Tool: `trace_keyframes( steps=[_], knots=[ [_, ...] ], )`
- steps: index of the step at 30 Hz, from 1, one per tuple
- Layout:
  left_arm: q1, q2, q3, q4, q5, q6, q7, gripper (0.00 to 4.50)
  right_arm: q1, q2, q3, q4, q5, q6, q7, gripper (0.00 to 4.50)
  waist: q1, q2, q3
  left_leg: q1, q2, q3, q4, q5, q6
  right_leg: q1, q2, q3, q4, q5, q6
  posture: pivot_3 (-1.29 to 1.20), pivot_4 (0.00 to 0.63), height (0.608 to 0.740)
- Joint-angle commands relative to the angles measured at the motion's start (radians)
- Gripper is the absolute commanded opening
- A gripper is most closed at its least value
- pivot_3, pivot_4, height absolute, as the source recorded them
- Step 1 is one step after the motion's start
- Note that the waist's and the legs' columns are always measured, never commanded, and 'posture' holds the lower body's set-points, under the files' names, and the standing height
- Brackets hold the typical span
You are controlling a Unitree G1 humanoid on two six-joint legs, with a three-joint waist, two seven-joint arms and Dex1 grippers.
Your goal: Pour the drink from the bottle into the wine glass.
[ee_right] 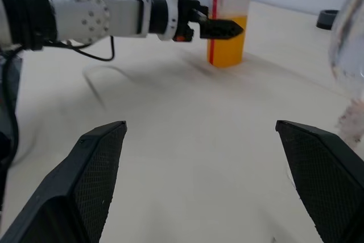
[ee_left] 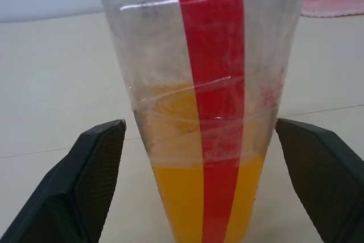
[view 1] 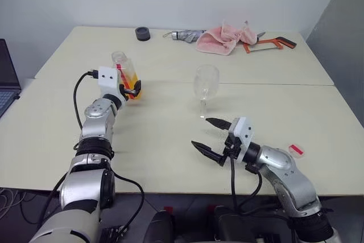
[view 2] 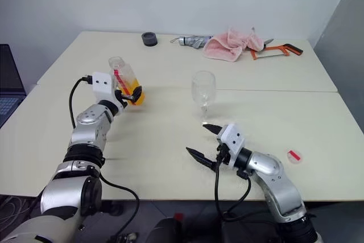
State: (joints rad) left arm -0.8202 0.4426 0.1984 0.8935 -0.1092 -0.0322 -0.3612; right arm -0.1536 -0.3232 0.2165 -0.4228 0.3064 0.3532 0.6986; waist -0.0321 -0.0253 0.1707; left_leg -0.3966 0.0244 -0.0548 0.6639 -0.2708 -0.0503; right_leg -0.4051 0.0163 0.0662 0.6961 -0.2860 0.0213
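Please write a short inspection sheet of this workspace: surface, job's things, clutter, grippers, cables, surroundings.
Surface: pale table, seams between its tops.
Job's things: bottle upright, uncapped, orange drink in its lower part; wine glass upright, no drink seen in it; small red cap lying at the table's right side.
Clutter: pink cloth, black ring, folded umbrella, orange hacksaw at the far edge.
Grippers: left gripper jaws open around the bottle, not touching; right gripper open, holding nothing.
Cables: black cable on the left arm.
Surroundings: laptop at the left.
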Motion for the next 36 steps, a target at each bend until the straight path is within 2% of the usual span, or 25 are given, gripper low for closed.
trace_keyframes(
  steps=[1, 8, 11, 17, 19, 25, 27, 36],
  knots=[
    [-0.038, 0.011, -0.008, 0.020, 0.011, -0.042, -0.006, 4.50, -0.037, 0.000, -0.024, -0.049, 0.051, 0.021, 0.004, 4.48, 0.000, 0.000, 0.000, 0.000, 0.000, 0.000, 0.000, 0.000, 0.000, 0.000, 0.000, 0.000, 0.000, 0.000, 0.000, 0.00, 0.150, 0.740],
    [-0.066, 0.005, -0.004, 0.061, 0.002, -0.068, -0.014, 4.50, -0.067, -0.007, -0.019, -0.029, 0.041, 0.017, -0.013, 4.48, 0.001, 0.000, 0.000, -0.001, 0.000, -0.001, 0.000, 0.000, 0.000, 0.000, 0.000, -0.001, 0.000, 0.000, 0.000, 0.00, 0.150, 0.740],
    [-0.075, 0.007, 0.009, 0.073, -0.007, -0.070, -0.006, 3.95, -0.065, -0.008, -0.014, -0.026, 0.034, 0.012, -0.019, 4.50, 0.001, 0.000, 0.000, -0.001, 0.000, -0.001, 0.000, 0.000, 0.000, 0.000, 0.000, -0.001, 0.000, 0.000, 0.000, 0.00, 0.150, 0.740],
    [-0.083, 0.003, 0.015, 0.077, -0.018, -0.071, -0.023, 2.16, -0.061, -0.012, -0.012, -0.033, 0.031, 0.010, -0.027, 4.50, 0.000, 0.000, 0.000, -0.001, 0.000, -0.001, 0.000, 0.000, 0.000, 0.000, 0.000, -0.001, 0.000, 0.000, 0.000, 0.00, 0.150, 0.740],
    [-0.079, -0.007, 0.011, 0.040, -0.028, -0.064, -0.047, 1.75, -0.052, -0.021, -0.019, -0.047, 0.025, 0.010, -0.034, 4.50, 0.000, 0.000, 0.000, -0.001, 0.000, -0.001, 0.000, 0.000, 0.000, 0.000, 0.000, -0.001, 0.000, 0.000, 0.000, 0.00, 0.150, 0.740],
    [-0.041, -0.073, -0.136, -0.282, 0.014, -0.011, -0.176, 1.71, 0.039, -0.012, -0.122, -0.174, 0.019, 0.048, -0.189, 4.50, 0.012, -0.002, 0.001, -0.004, 0.001, -0.004, 0.001, 0.001, -0.001, -0.001, -0.002, -0.002, 0.000, 0.000, 0.000, 0.00, 0.150, 0.740],
    [-0.040, -0.074, -0.182, -0.338, 0.044, -0.016, -0.199, 1.71, 0.057, -0.014, -0.135, -0.199, 0.015, 0.056, -0.219, 4.50, 0.012, -0.002, 0.001, -0.004, 0.001, -0.003, 0.001, 0.002, -0.004, -0.001, -0.003, -0.002, -0.001, 0.000, 0.000, 0.00, 0.150, 0.740],
    [-0.157, -0.042, -0.308, -0.272, 0.218, -0.259, -0.176, 1.71, 0.052, -0.019, -0.225, -0.240, -0.007, 0.033, -0.307, 4.50, -0.006, -0.002, 0.001, -0.001, 0.001, -0.002, 0.000, 0.001, -0.002, -0.001, 0.003, 0.001, 0.001, 0.000, 0.000, 0.00, 0.150, 0.740]
  ],
)
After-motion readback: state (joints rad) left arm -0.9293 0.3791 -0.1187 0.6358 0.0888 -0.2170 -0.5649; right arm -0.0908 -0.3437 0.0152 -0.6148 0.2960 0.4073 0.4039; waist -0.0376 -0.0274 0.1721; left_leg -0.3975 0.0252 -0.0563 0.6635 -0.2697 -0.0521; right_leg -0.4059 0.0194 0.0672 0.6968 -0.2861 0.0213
